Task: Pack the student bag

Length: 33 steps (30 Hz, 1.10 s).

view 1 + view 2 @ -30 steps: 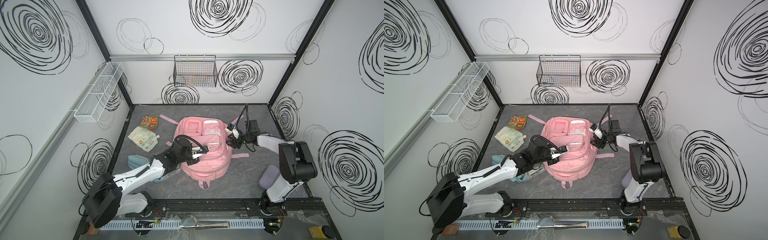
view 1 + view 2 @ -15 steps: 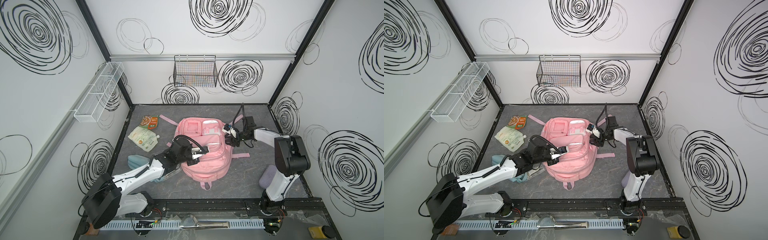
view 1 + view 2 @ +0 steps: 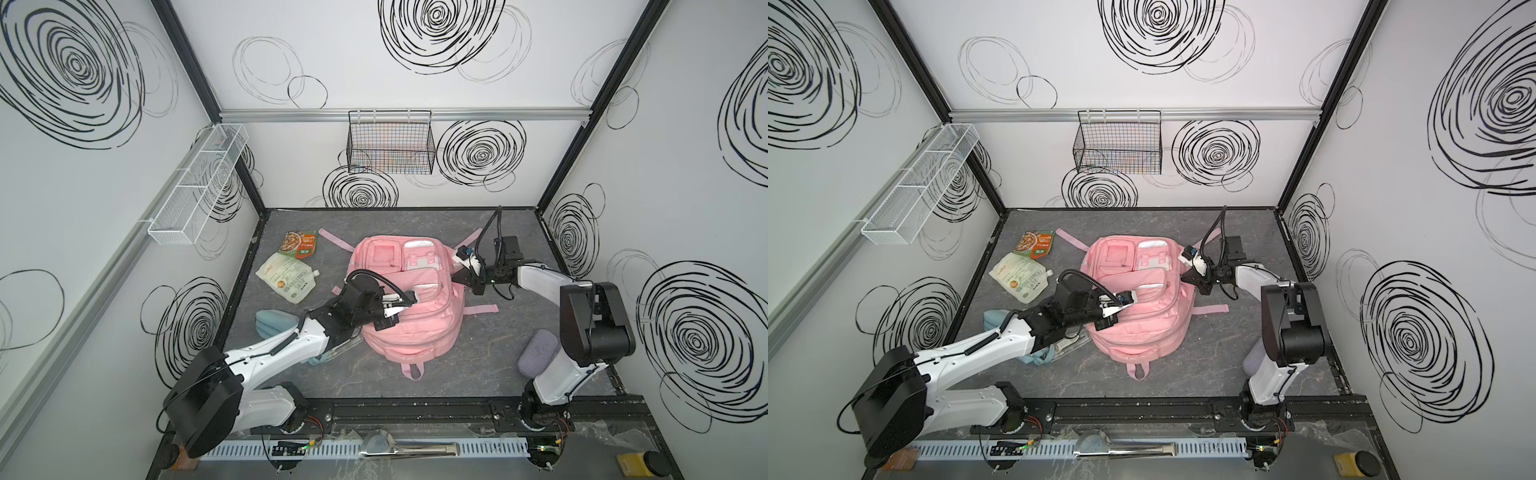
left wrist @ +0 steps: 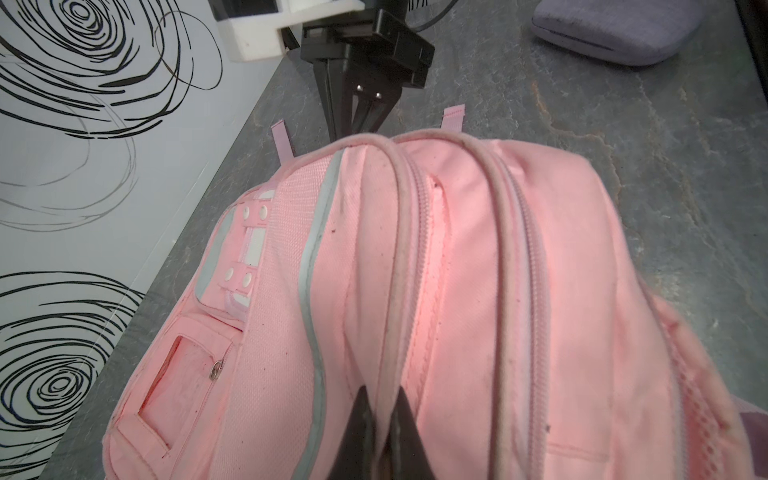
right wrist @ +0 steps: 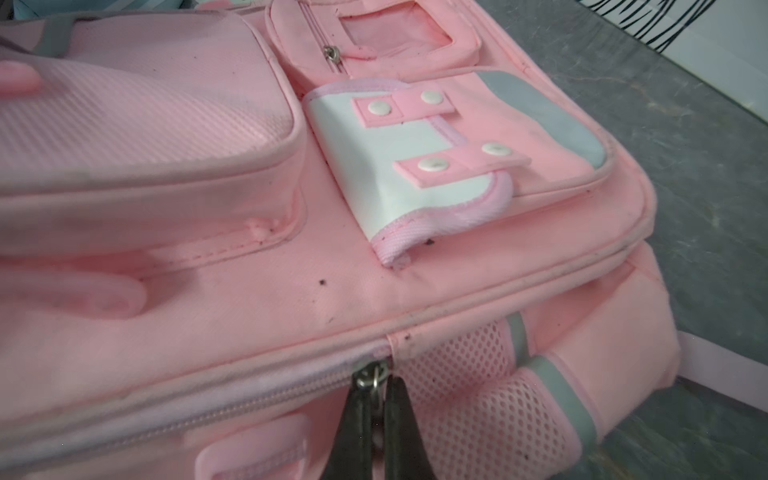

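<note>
The pink student bag (image 3: 409, 307) (image 3: 1142, 307) lies flat at the floor's middle, pockets up, top loop toward the front edge. My left gripper (image 3: 388, 322) (image 3: 1108, 322) reaches onto its left side. In the left wrist view it (image 4: 382, 399) is shut on the bag's raised piped seam (image 4: 392, 291). My right gripper (image 3: 459, 276) (image 3: 1188, 277) presses against the bag's right side. It (image 5: 376, 384) is shut on the metal zipper pull (image 5: 376, 376) at the end of a shut zipper, next to the mesh side pocket (image 5: 469, 386). The white-flapped pocket (image 5: 399, 166) is shut.
A white spouted pouch (image 3: 289, 280) and an orange food packet (image 3: 300, 243) lie at the far left. A teal item (image 3: 272, 326) sits under my left arm. A grey-purple case (image 3: 538, 356) lies near the right arm's base. A wire basket (image 3: 390, 143) and a mesh shelf (image 3: 199, 185) hang on the walls.
My right gripper has closed its jaws onto the zipper pull at the bag's right side, after shifting slightly along that side. The left gripper has kept its grip and place.
</note>
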### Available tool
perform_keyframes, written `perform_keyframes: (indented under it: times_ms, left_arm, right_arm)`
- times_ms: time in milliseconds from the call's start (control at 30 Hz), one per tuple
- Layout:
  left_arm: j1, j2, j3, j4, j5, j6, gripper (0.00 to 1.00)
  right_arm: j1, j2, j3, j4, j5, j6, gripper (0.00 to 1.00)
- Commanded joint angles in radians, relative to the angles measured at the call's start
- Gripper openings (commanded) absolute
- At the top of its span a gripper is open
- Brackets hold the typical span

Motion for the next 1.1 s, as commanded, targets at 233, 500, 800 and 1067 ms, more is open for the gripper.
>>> perform_keyframes:
  times_ms: [233,500,800,1067]
  left_arm:
    - [0.007,0.014,0.054,0.214,0.007,-0.096,0.00]
    - [0.007,0.127,0.161,0.175,-0.116,-0.249,0.00]
    - [-0.010,0.169,0.258,0.184,-0.298,-0.494,0.00]
    - [-0.039,0.208,0.331,0.075,-0.633,-0.636,0.00]
  right_arm:
    - [0.031,-0.124,-0.041,0.080,0.049,0.226,0.00]
    - [0.061,-0.304,-0.053,0.054,0.247,0.519,0.00]
    - [0.092,-0.351,0.025,-0.185,0.319,0.629,0.00]
    - [0.080,-0.408,-0.020,-0.167,0.283,0.819,0.00]
